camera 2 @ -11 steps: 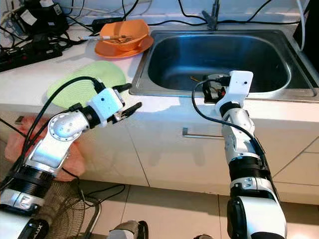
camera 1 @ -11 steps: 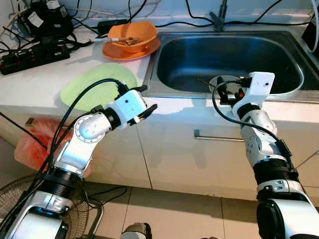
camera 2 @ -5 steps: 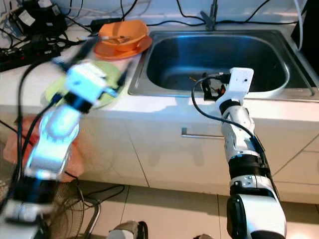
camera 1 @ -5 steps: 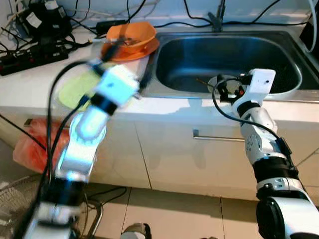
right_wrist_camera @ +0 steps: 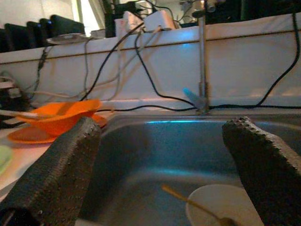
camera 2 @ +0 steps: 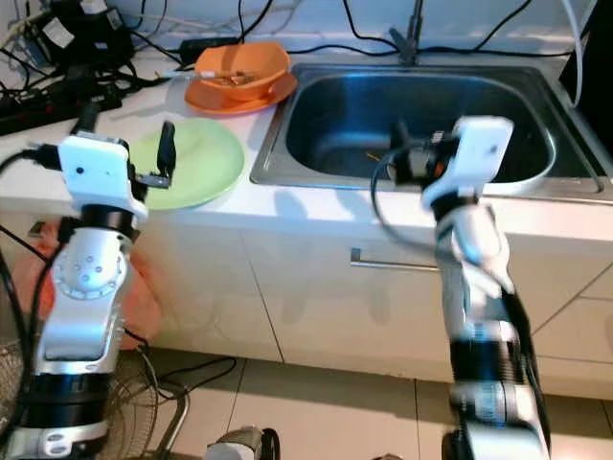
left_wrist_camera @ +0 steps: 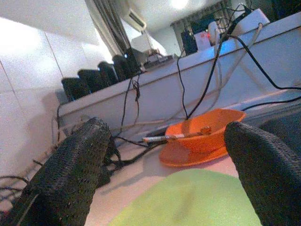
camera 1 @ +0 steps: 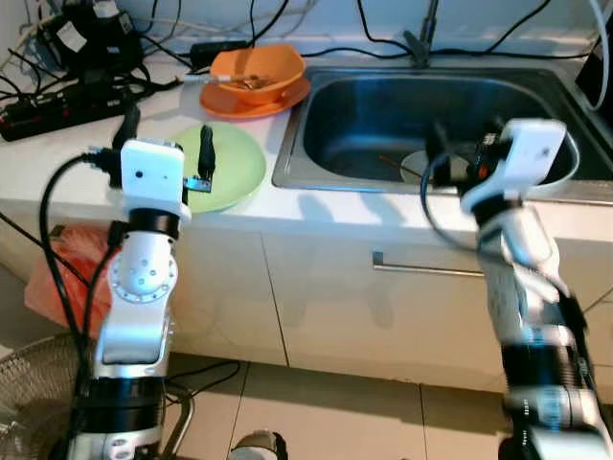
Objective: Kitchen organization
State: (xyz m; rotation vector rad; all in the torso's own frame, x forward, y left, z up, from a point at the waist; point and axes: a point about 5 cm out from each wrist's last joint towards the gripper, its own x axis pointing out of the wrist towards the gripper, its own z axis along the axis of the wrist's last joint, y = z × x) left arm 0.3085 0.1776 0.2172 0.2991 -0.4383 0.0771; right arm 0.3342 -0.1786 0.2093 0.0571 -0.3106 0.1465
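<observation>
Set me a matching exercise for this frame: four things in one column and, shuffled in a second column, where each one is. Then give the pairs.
Things:
1. green plate
2. orange bowl
3. small white dish
4. power strip

Places:
A. on the bottom of the sink
B. at the far left of the counter among the black cables
C. stacked on an orange plate behind the green one
D. on the counter just ahead of the left gripper, jaws open

Pairs: 1-D, 2-C, 3-A, 4-B
</observation>
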